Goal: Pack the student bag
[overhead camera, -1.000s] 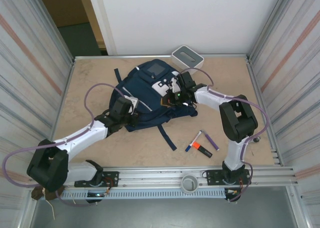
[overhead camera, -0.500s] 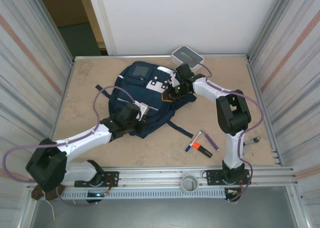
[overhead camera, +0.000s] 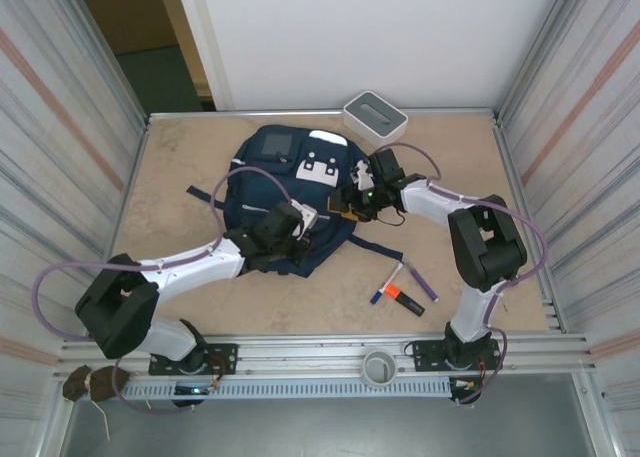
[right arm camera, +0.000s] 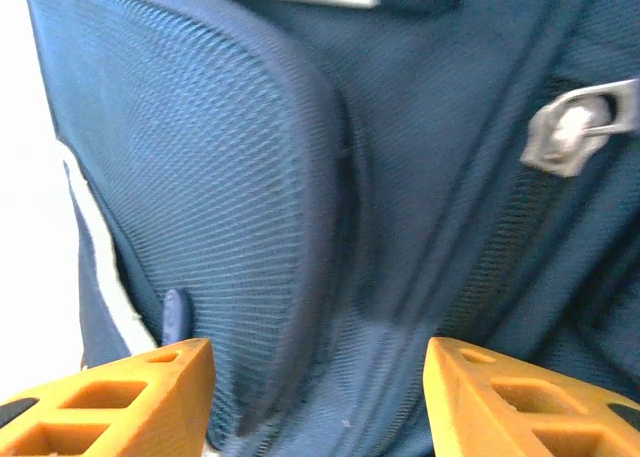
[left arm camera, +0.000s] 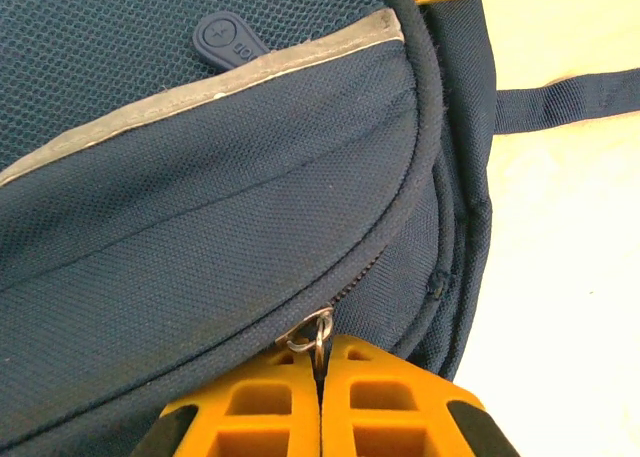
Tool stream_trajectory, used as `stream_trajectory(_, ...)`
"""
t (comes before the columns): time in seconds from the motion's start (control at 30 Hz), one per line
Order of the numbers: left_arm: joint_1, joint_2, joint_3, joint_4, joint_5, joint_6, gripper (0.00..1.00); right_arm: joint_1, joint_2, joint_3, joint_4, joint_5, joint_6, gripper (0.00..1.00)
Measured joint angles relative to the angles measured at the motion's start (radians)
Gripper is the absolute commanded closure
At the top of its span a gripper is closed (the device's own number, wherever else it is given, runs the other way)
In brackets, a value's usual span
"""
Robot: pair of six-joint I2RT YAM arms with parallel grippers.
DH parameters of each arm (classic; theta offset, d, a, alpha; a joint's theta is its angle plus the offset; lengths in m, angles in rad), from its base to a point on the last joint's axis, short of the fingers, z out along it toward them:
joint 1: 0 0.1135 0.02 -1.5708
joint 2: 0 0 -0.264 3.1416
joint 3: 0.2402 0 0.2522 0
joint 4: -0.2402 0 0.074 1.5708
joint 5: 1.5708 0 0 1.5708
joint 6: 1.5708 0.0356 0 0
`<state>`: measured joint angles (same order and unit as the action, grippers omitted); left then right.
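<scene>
Right fingers [right arm camera: 140, 387] have just sprung apart, empty, letting go of the bag [overhead camera: 290, 177], which lies flat mid-way across the surface [overhead camera: 180, 157]; left fingers [left arm camera: 270, 377] stay pinched shut on its zipper pull [left arm camera: 318, 329], so the zip will probably be drawn one-handed now.

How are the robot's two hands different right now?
The left gripper has fingers pressed together, pinching a zipper ring; the right gripper has fingers apart, holding nothing. The left gripper is at the student bag's near edge, the right gripper at its right side. Both have orange fingers.
</scene>
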<state>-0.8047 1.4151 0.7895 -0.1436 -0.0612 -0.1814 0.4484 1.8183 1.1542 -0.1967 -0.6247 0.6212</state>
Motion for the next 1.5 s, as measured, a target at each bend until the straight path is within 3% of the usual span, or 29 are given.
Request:
stream_trajectory(0.23,-0.003,0.000,0.000,0.000,-0.008,0.000,1.00,0.043,-0.026,-0.010,0.010,0.107,0.009,0.54)
stream_trajectory(0.4,-0.003,0.000,0.000,-0.002,-0.018,0.001,1.00,0.068,-0.024,-0.010,0.013,0.161,0.031,0.88)
stream_trajectory(0.53,-0.007,-0.003,0.000,-0.018,-0.048,0.006,1.00,0.068,-0.026,-0.010,0.010,0.162,0.025,1.00)
stream_trajectory(0.67,0.004,-0.040,-0.022,-0.027,-0.077,0.017,1.00,0.050,-0.039,-0.003,-0.022,0.154,-0.010,1.00)
stream_trajectory(0.93,0.134,-0.105,-0.066,-0.075,-0.109,0.026,1.00,-0.017,-0.021,0.092,-0.154,0.114,-0.138,1.00)
stream_trajectory(1.13,0.093,-0.140,-0.076,-0.089,-0.108,0.027,1.00,-0.016,0.098,0.247,-0.239,0.093,-0.189,1.00)
stream_trajectory(1.23,0.057,-0.138,-0.076,-0.073,-0.096,0.024,1.00,-0.018,0.170,0.341,-0.276,0.095,-0.193,0.94)
stream_trajectory(1.33,0.027,-0.082,-0.043,-0.061,-0.074,0.023,1.00,-0.029,0.214,0.420,-0.283,0.109,-0.192,0.77)
stream_trajectory(1.5,0.000,0.022,0.045,-0.032,-0.035,0.022,1.00,-0.062,0.157,0.367,-0.225,0.135,-0.170,0.54)
